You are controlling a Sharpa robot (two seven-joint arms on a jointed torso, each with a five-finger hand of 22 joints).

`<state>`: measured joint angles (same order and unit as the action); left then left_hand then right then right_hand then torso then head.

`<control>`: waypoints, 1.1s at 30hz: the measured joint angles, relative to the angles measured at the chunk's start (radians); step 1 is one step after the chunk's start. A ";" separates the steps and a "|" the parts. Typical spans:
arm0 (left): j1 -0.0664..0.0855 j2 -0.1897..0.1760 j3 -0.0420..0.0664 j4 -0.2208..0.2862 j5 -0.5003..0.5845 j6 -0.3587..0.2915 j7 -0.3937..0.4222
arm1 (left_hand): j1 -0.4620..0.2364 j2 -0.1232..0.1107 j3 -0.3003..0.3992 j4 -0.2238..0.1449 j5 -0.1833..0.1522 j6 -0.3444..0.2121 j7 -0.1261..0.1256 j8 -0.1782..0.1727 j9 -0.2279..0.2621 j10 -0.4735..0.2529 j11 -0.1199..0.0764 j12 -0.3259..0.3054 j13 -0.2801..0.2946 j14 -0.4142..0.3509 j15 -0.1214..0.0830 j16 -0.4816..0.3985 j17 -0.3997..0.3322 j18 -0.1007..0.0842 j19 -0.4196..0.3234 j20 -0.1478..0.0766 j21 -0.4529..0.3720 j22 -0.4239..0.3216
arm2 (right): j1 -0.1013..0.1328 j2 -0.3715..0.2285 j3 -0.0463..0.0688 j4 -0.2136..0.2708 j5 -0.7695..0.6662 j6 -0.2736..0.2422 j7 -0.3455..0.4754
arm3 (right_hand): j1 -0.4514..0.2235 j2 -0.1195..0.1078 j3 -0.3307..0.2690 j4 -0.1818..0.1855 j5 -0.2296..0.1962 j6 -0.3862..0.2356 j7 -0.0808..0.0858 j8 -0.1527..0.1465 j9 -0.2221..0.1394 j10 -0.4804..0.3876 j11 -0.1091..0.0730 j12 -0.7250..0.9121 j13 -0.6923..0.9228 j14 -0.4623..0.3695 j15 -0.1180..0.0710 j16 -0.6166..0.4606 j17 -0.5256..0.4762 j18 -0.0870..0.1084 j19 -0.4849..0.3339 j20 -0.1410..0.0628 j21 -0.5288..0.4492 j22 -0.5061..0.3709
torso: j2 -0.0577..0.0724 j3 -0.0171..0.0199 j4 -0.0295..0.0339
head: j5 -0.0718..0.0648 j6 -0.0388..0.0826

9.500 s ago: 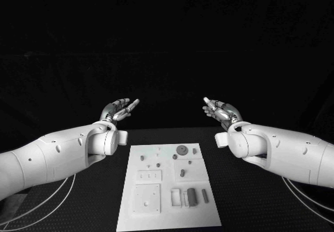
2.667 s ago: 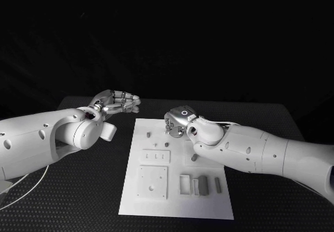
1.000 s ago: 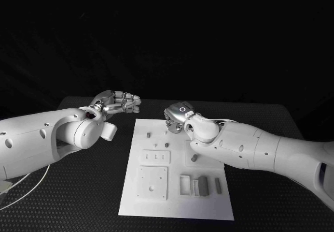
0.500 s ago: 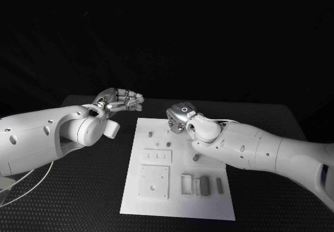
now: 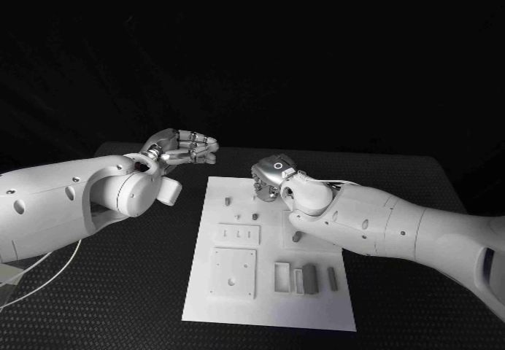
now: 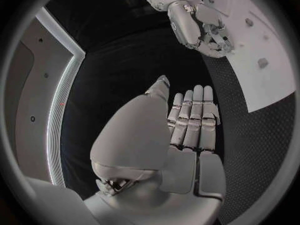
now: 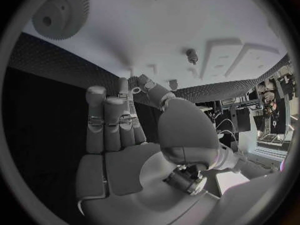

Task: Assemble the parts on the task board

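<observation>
Item: white rectangular task board, flat mid-bench.
Parts: small grey pegs and blocks lying loose on the board; toothed grey gear at the far end. None seen mated; assembly judged barely begun.
Right hand: over the far end, fingers closed, probably holding a small part.
Left hand: beside the board, empty, fingers partly bent.

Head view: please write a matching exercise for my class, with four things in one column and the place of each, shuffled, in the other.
Things:
A. left hand
B. right hand
C. board
D. grey bar

Places:
1. at the board's near end
2. above the board's far end
3. flat in the middle of the black table
4. above the table, off the board's far left corner

Pairs: A-4, B-2, C-3, D-1
</observation>
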<state>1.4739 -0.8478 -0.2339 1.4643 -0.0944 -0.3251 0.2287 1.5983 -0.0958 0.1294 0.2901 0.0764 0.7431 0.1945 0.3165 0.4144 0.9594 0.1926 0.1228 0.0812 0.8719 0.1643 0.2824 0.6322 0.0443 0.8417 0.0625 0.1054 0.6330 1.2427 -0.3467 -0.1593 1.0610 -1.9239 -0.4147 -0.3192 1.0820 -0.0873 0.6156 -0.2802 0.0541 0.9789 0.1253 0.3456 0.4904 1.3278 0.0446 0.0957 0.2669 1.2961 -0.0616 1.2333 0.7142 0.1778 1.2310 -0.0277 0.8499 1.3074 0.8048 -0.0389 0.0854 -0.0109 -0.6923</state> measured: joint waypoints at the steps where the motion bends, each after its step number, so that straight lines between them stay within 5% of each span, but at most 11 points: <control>1: 0.001 0.000 0.000 0.001 0.000 0.000 0.000 | 0.000 0.000 0.000 0.000 0.000 0.000 0.000 0.000 0.000 0.000 0.000 0.000 0.000 0.000 0.000 -0.003 0.000 0.000 0.000 0.000 0.000 0.000 | 0.000 0.001 0.000 0.000 0.000 0.000 0.000 | 0.000 0.000 0.000 0.000 0.000 0.000 0.000 0.000 0.000 0.000 0.000 0.000 0.000 0.000 0.000 0.000 0.000 0.000 0.000 0.000 0.000 0.000 | 0.000 0.0000 0.0000 | 0.000 0.000; 33: 0.007 -0.004 0.000 0.008 0.000 0.000 0.000 | 0.000 0.000 0.000 0.000 0.000 0.000 0.000 0.000 -0.001 0.000 0.000 0.000 -0.001 0.000 0.000 -0.004 0.002 0.000 0.000 0.000 0.000 -0.001 | 0.000 0.014 0.000 -0.025 0.016 0.011 0.007 | 0.000 -0.008 0.005 -0.001 0.000 -0.002 -0.001 0.000 0.001 0.000 0.000 0.000 0.001 -0.003 -0.001 0.000 -0.003 0.000 -0.002 0.002 0.000 0.000 | -0.002 -0.0028 -0.0003 | 0.007 -0.005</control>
<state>1.4813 -0.8516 -0.2338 1.4724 -0.0947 -0.3252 0.2285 1.5984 -0.0958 0.1294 0.2901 0.0764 0.7431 0.1945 0.3165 0.4136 0.9594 0.1926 0.1228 0.0804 0.8719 0.1643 0.2787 0.6339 0.0442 0.8418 0.0625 0.1054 0.6323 1.2428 -0.3328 -0.1591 1.0358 -1.9079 -0.4034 -0.3122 1.0818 -0.0954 0.6204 -0.2808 0.0541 0.9772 0.1239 0.3453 0.4911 1.3277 0.0446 0.0957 0.2676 1.2932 -0.0627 1.2333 0.7113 0.1782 1.2295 -0.0261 0.8499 1.3073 0.8030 -0.0417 0.0851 -0.0044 -0.6978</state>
